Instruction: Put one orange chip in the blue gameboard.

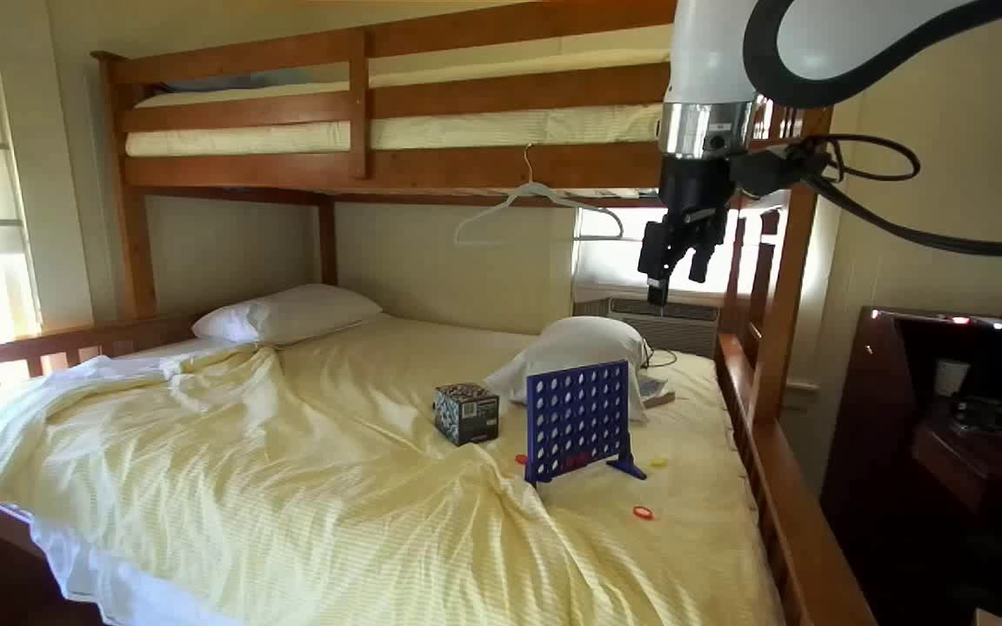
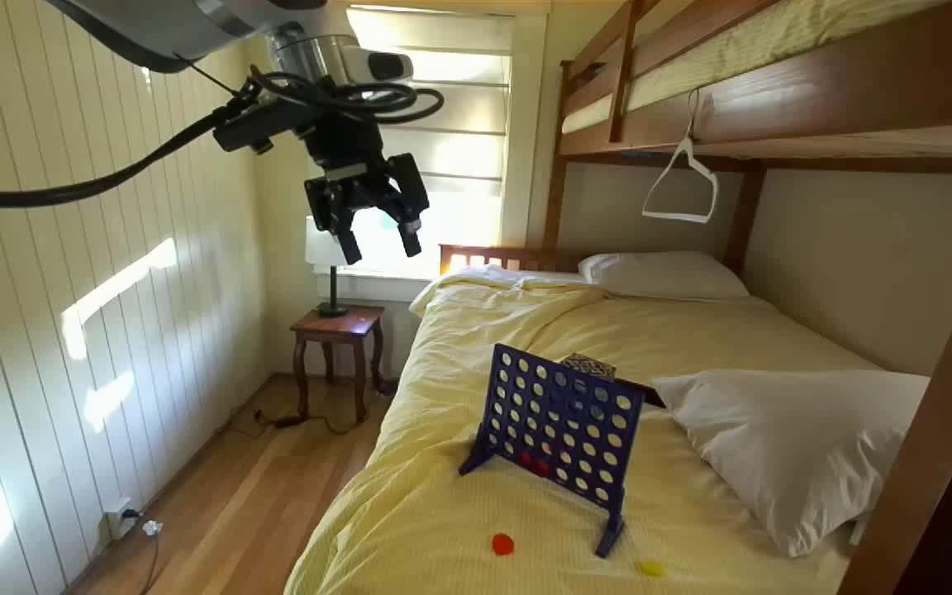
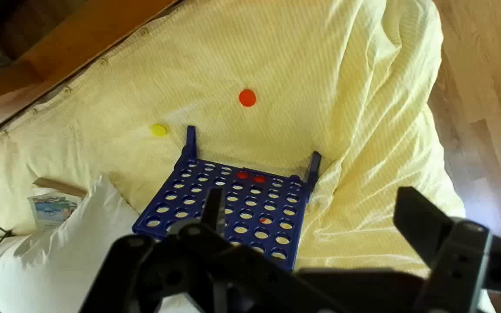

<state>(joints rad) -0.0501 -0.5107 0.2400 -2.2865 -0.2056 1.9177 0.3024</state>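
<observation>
The blue gameboard (image 1: 577, 422) stands upright on the bed in both exterior views (image 2: 557, 423) and below the gripper in the wrist view (image 3: 244, 208). Two red chips sit in its bottom row. An orange chip (image 1: 643, 513) lies flat on the sheet by the board's foot side; it shows in an exterior view (image 2: 502, 544) and the wrist view (image 3: 247, 98). Another orange-red chip (image 1: 521, 459) lies on the board's opposite side, partly seen through a hole in the wrist view. My gripper (image 2: 381, 252) is open and empty, high above the bed; its fingers stand wide apart in the wrist view (image 3: 309, 202).
A yellow chip (image 2: 651, 568) lies near a board foot. A dark patterned cube (image 1: 466, 414) stands behind the board. A white pillow (image 2: 782, 438) and a small book (image 1: 657, 393) lie beside it. The upper bunk rail (image 1: 510, 165) and a hanger (image 1: 536, 196) are at gripper height.
</observation>
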